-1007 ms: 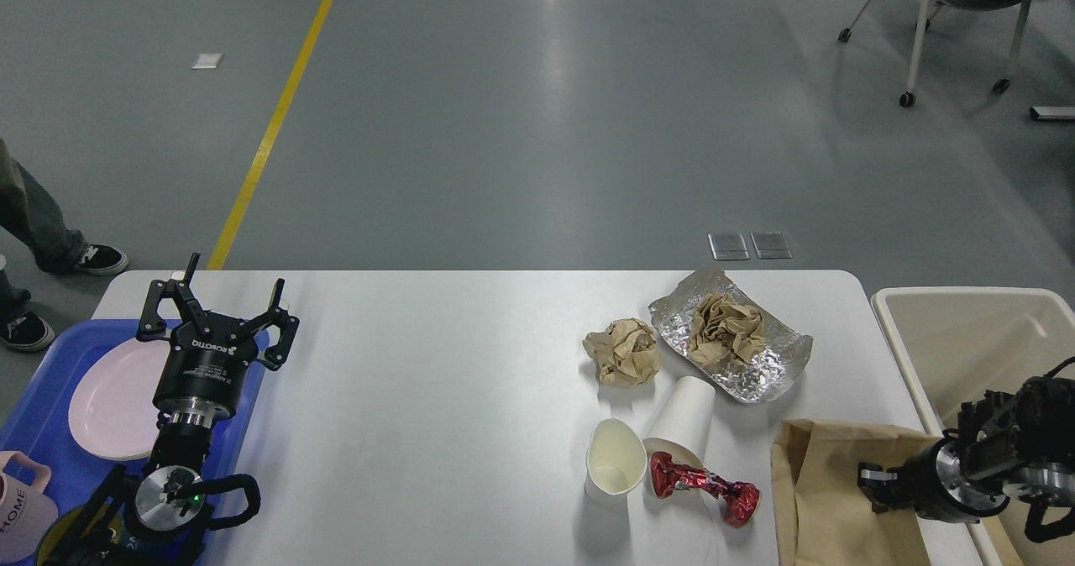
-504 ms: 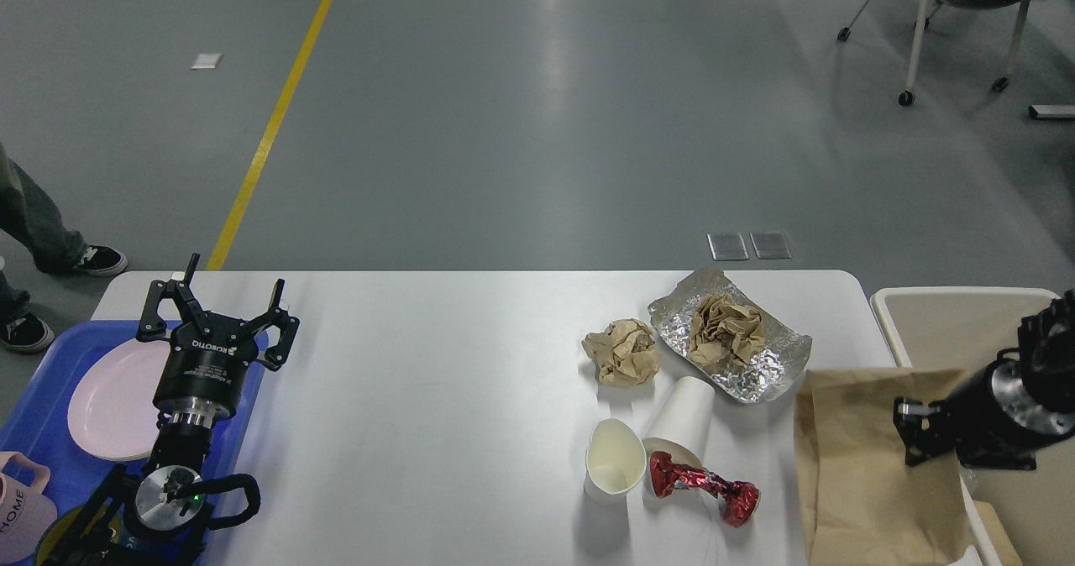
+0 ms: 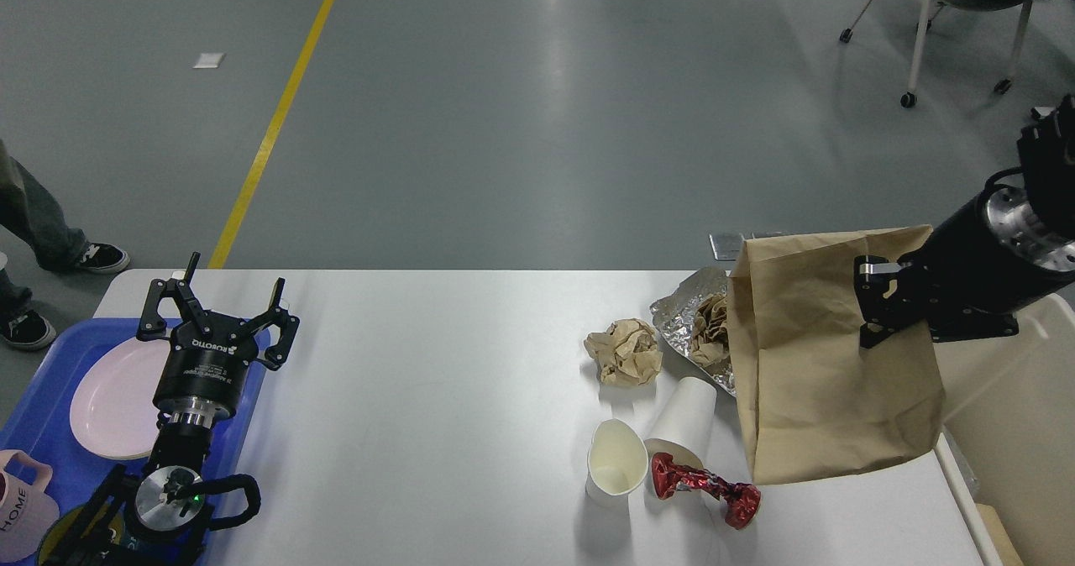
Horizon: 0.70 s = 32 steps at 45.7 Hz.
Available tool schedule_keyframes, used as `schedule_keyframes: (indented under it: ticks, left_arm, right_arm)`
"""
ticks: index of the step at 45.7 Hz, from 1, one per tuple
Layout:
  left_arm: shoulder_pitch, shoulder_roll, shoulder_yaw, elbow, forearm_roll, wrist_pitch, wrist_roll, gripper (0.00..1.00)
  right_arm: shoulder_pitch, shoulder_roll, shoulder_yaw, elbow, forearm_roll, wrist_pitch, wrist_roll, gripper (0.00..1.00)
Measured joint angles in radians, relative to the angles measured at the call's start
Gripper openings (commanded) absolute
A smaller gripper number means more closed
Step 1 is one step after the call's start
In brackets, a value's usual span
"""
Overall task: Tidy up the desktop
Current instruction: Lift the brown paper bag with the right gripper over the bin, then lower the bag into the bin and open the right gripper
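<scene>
A wide white bench fills the lower frame. A beige bin stands beyond its right edge. At the left edge lies a blue tray with a pink plate. The right gripper is clamped on a brown paper bag, hanging upright near the right edge. The left gripper hovers with fingers spread over the tray. Two paper cups, crumpled paper, foil and a red wrapper sit beside the bag.

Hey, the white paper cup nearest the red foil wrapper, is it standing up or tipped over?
Tipped over. The white paper cup lies on its side on the white desktop, its mouth facing the red foil wrapper.
</scene>
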Motion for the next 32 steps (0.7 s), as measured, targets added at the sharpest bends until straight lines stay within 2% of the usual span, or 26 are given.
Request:
schedule_keyframes:
  ticks: [12,19,32]
  left_arm:
    - [0.000,0.000,0.000,0.000,0.000,0.000,0.000,0.96]
    - [0.000,0.000,0.000,0.000,0.000,0.000,0.000,0.96]
    - [0.000,0.000,0.000,0.000,0.000,0.000,-0.002,0.96]
  right_arm:
    - [-0.024,-0.026,-0.039,-0.005,0.001,-0.031,-0.002,0.00]
    - [-0.104,-0.106,-0.081,-0.066,-0.002,-0.088,-0.001,0.00]
    - [-0.472,-0.318,-0.075,-0.434,-0.016,-0.186,0.001,0.00]
